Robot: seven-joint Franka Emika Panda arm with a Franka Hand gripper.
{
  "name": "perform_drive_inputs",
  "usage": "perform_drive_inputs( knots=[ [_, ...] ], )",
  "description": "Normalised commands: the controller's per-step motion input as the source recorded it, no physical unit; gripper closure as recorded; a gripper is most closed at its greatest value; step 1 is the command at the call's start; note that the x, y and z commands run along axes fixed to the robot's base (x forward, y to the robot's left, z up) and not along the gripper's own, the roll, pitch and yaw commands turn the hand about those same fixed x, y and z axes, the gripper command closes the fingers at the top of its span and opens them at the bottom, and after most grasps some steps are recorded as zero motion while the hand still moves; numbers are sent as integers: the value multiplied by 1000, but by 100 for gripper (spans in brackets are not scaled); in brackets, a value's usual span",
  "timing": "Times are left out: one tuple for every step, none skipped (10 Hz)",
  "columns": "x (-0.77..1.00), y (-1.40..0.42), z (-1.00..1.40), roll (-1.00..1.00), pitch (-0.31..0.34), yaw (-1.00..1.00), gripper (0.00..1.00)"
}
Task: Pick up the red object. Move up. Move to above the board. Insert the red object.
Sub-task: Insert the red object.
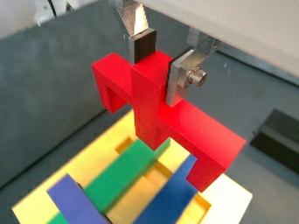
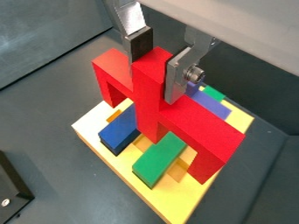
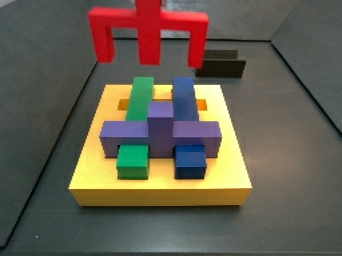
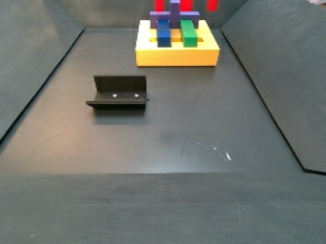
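Gripping the red object [image 1: 158, 109] by its central bar, the gripper [image 1: 162, 59] has its flat silver fingers [image 2: 177, 74] closed on the glossy, blocky cross. Directly beneath it lies the board [image 2: 176, 201], a matte yellow slab carrying a green block [image 2: 158, 160] and blue block [image 2: 121, 133].

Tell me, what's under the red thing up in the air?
The pincer holds the red object above the yellow board. Green and blue blocks show below; the piece leaves the purple block visible there.
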Motion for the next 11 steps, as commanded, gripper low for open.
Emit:
perform_drive_inputs(
  knots=[
    [583,-146,-471,10,-17,0,100],
    [580,-34,-446,100,19,0,100],
    [346,0,-543,103,9,0,100],
    [-23,0,-374,100,0,29,100],
    [-274,0,-71,0,-9,31,100],
    [0,-51,-63,0,-30,120,100],
    [163,-60,-206,0,-33,74,100],
    [237,-63,-229,0,-19,80,100],
    [254,-49,-317,0,0,69,100],
    [131,0,-300,0,0,14,100],
    [-114,0,-303,0,0,0,100]
  ],
)
